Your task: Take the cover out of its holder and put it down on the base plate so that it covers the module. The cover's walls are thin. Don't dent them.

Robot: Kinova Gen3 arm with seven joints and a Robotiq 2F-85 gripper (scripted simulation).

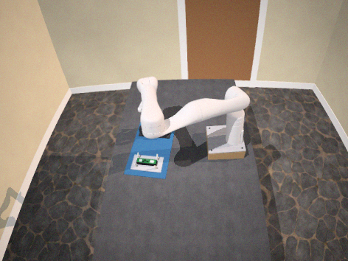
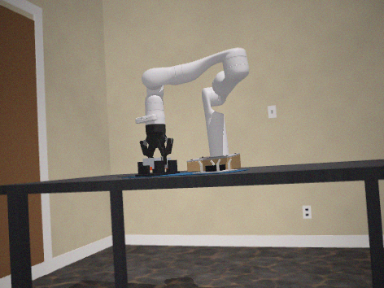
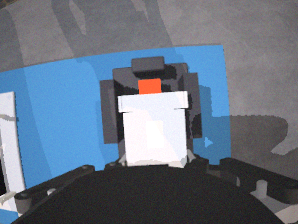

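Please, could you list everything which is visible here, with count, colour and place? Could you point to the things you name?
cover (image 2: 150,161) (image 3: 155,137): 1, white, in the pincer (image 2: 156,155) (image 3: 158,161), over the holder
holder (image 2: 172,167) (image 3: 108,115): 1, black, on the mat
orange piece (image 2: 150,168) (image 3: 150,85): 1, at the holder
base plate (image 1: 147,169) (image 3: 18,175): 1, white, on the mat
module (image 1: 147,161): 1, green, on the base plate
mat (image 1: 151,147) (image 3: 55,105): 1, blue, on the table
table (image 1: 184,206) (image 2: 260,176) (image 3: 257,75): 1, dark grey
door (image 1: 221,37) (image 2: 16,122): 1, brown, in the wall
wall fittings (image 2: 272,117) (image 2: 307,218): 2, white
arm (image 1: 199,110) (image 2: 175,76): 1, white, on the table
pincer: 1, black, at the arm's end

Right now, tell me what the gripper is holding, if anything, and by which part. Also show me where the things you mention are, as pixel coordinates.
The gripper (image 2: 157,157) (image 3: 158,161) holds the white cover (image 2: 150,162) (image 3: 154,134) by two opposite side walls, one finger on each.
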